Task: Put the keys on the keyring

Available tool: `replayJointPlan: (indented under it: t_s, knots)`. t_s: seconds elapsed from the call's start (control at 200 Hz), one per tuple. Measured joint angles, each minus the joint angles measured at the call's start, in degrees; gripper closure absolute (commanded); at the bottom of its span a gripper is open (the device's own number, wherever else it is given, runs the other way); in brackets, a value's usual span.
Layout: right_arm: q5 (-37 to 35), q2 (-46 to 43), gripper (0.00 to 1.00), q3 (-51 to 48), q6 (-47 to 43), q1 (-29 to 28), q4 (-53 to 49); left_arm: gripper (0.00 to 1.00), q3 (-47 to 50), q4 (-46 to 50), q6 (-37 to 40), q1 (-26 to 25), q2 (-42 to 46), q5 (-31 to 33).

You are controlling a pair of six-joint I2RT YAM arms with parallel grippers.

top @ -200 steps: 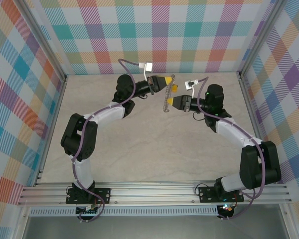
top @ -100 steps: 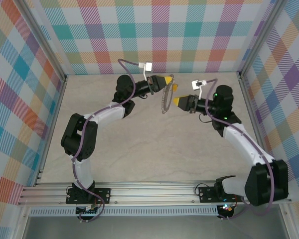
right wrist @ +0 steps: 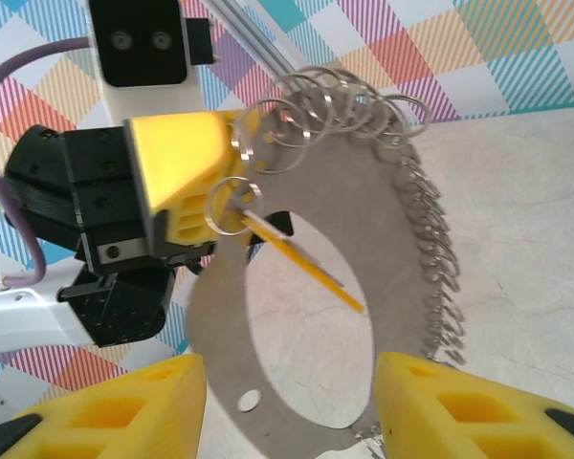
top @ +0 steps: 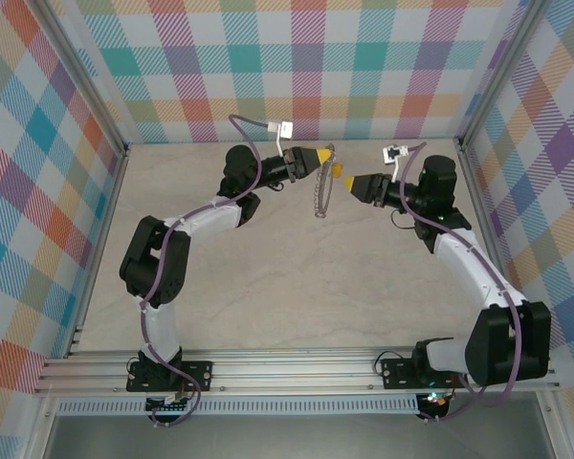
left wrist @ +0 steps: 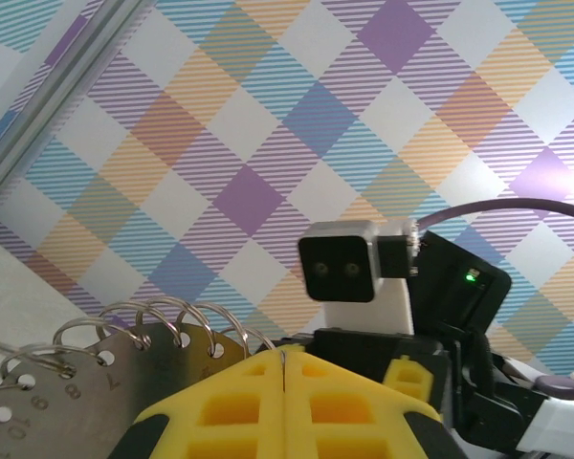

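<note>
Around the workspace stand walls of pastel plaid cloth, squares of teal, orange, purple and yellow, framed by bare aluminium posts. Beneath them lies the surface, pale beige with a faint marbled grain; an aluminium rail runs along its near edge, where both arm bases are bolted.

Two arms reach toward the back wall, meeting near its middle. Between them hangs one keyring, lifted off the surface and seen edge-on like a chain from above. From the right wrist camera the keyring is a flat grey ring with a large central hole, fringed along its rim with silvery wire loops, too many and too overlapped to count. One small punched hole shows low on the plate.

The left pincer is closed tight on the ring's upper rim; in its own camera its yellow fingers meet with no gap and the grey plate juts out to the left. The right pincer stands just beside the ring, its two yellow fingers spread wide and holding nothing.

One key, thin and yellow-orange, hangs from a single wire loop next to the left pincer and slants across the central hole. Whether that loop is joined to the plate I cannot tell.

Small numerals are stamped beside the holes along the rim of the keyring, 8 and 10 among them. No brand name can be read anywhere.
</note>
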State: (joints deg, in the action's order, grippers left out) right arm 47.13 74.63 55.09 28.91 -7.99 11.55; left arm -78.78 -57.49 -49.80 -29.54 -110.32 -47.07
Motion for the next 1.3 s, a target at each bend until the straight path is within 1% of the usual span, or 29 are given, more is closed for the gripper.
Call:
replayJointPlan:
  t_s: [0.2, 0.44, 0.54, 0.62, 0.785, 0.895, 0.935, 1.17, 1.3]
  knots:
    - [0.7, 2.9, 0.49, 1.0, 0.9, 0.0, 2.4, 1.00, 0.0, -1.5, -0.5, 0.0, -0.2, -0.4]
    - [1.0, 5.3, 0.49, 3.7, 2.0, -1.6, 5.4, 1.00, 0.0, -1.6, -1.5, 0.0, -1.6, -0.5]
    - [1.1, 6.2, 0.52, 4.7, 2.1, -2.5, 6.0, 1.00, 0.0, -1.6, -1.6, 0.0, -1.8, -0.7]
    - [1.4, 6.8, 0.59, 5.1, 2.2, -3.0, 6.2, 1.00, 0.0, -1.6, -1.6, 0.0, -1.8, -0.9]
    - [1.7, 7.0, 0.62, 5.1, 2.1, -3.3, 6.4, 1.00, 0.0, -1.6, -1.6, 0.0, -1.8, -0.9]
    - [1.8, 7.0, 0.53, 4.9, 1.9, -3.3, 6.4, 1.00, 0.0, -1.6, -1.7, 0.0, -1.8, -0.9]
    - [1.8, 6.9, 0.51, 4.7, 1.9, -3.3, 6.4, 1.00, 0.0, -1.6, -1.6, 0.0, -1.8, -0.9]
    - [1.8, 5.2, 0.49, 3.5, 1.7, -3.1, 6.4, 1.00, 0.0, -1.6, -1.6, 0.0, -1.8, -1.1]
    - [1.7, 3.5, 0.47, 2.6, 1.7, -1.8, 6.4, 1.00, 0.0, -1.6, -1.7, 0.0, -1.8, -1.3]
